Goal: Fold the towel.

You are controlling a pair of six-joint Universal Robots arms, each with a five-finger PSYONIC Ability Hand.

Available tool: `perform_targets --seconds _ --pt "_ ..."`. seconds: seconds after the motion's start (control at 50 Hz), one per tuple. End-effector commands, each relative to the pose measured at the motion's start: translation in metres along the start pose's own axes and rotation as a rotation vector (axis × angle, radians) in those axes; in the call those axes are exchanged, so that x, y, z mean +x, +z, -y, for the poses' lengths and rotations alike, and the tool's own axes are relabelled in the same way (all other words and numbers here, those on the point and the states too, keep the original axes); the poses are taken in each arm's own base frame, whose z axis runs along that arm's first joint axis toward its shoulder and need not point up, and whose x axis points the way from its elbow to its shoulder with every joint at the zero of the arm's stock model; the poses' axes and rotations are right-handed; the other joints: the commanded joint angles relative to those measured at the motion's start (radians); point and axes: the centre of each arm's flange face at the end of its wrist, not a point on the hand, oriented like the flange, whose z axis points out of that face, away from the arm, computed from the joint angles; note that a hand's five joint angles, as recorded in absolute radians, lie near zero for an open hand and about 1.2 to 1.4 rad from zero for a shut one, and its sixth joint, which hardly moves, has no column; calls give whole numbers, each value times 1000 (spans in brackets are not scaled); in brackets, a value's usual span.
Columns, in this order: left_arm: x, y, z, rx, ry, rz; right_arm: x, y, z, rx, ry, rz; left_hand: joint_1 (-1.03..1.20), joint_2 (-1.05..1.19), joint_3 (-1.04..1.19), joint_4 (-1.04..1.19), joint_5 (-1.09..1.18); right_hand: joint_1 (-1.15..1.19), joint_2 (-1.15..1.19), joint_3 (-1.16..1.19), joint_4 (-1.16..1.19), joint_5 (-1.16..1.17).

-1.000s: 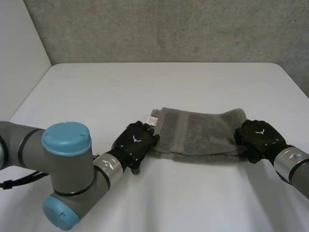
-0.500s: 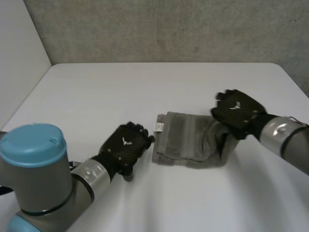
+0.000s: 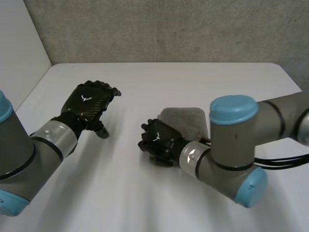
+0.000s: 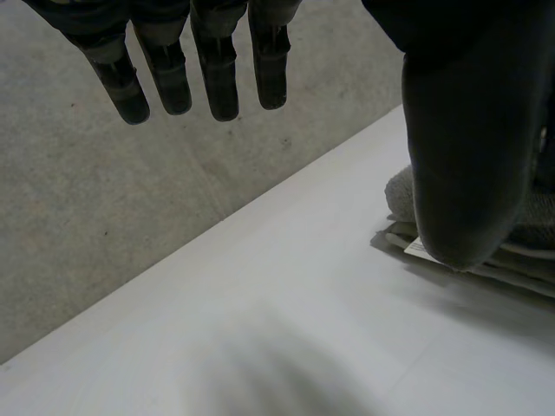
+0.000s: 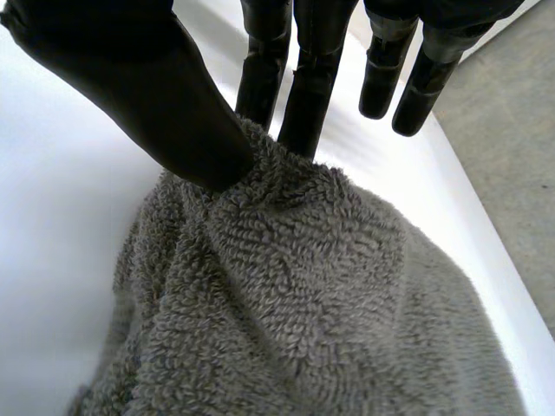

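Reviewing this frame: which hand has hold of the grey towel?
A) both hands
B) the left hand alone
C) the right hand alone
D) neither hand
C: in the right wrist view the right hand pinches a bunched fold of the towel between thumb and fingers, while the left hand is open with straight fingers, well apart from the towel.

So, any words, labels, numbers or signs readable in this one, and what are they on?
No readable words or numbers.
White winged emblem on the back of the left hand: a sign, no letters.
The same emblem on the back of the right hand: no letters.
Small white tag at the edge of the towel, seen in the left wrist view: too blurred to read.
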Motion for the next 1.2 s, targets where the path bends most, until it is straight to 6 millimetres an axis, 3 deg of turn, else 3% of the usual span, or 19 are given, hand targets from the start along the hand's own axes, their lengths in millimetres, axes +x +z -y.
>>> perform_targets --seconds 0.02,0.04,0.08,0.2,0.24,0.34,0.42,0.58,0.64,0.68,0.74,0.86,0.96,1.06,1.2 --pt "-1 4 -1 12 -1 4 -2 8 -2 -13 25 -17 -12 -14 -42 -56 -13 93 140 -50 -78 43" --pt "-1 4 -1 12 -1 4 -2 8 -2 -13 25 -17 -12 -14 -42 -56 -13 92 139 -50 -78 42" --pt "-1 8 3 45 7 6 3 6 -6 -35 104 -41 -9 -11 -42 -56 -10 -1041 -994 -50 -78 -1091" --pt "3 18 6 62 10 -11 25 -12 5 -15 258 -113 -9 -11 -42 -56 -10 -1072 -1025 -50 -78 -1122" --pt "15 22 11 84 3 -44 47 -35 5 0 370 -184 -9 -11 -42 -56 -10 -1072 -1025 -50 -78 -1122" --pt "28 31 17 108 -40 -87 74 -66 5 43 503 -296 -4 -5 -42 -56 -4 -1072 -1025 -50 -78 -1122" --pt "34 39 19 116 -68 -105 86 -81 -4 46 586 -356 -3 -5 -42 -56 -4 -1072 -1025 -50 -78 -1122" --pt "76 58 12 108 -144 -211 116 -95 -49 27 773 -481 14 12 -42 -56 14 -1072 -1025 -50 -78 -1122" --pt "83 61 7 97 -161 -227 118 -93 -58 15 813 -488 14 12 -42 -56 14 -1072 -1025 -50 -78 -1122" --pt "99 63 -2 75 -189 -265 114 -79 -80 -26 905 -472 14 12 -42 -56 14 -1072 -1025 -50 -78 -1122" --pt "112 62 -11 54 -203 -295 108 -67 -91 -49 952 -451 14 12 -42 -56 14 -1072 -1025 -50 -78 -1122" --pt "118 63 -24 19 -203 -304 107 -49 -110 -77 1006 -449 14 12 -42 -56 14 -1072 -1025 -50 -78 -1122" --pt "117 62 -31 1 -199 -301 107 -39 -113 -69 1056 -439 14 12 -42 -56 14 -1072 -1025 -50 -78 -1122" --pt "112 59 -40 -28 -195 -290 94 -22 -105 -62 1045 -384 11 9 -42 -56 11 -1072 -1025 -50 -78 -1122" --pt "95 54 -64 -104 -189 -244 81 -10 -97 -61 1023 -340 11 9 -42 -56 11 -1072 -1025 -50 -78 -1122"
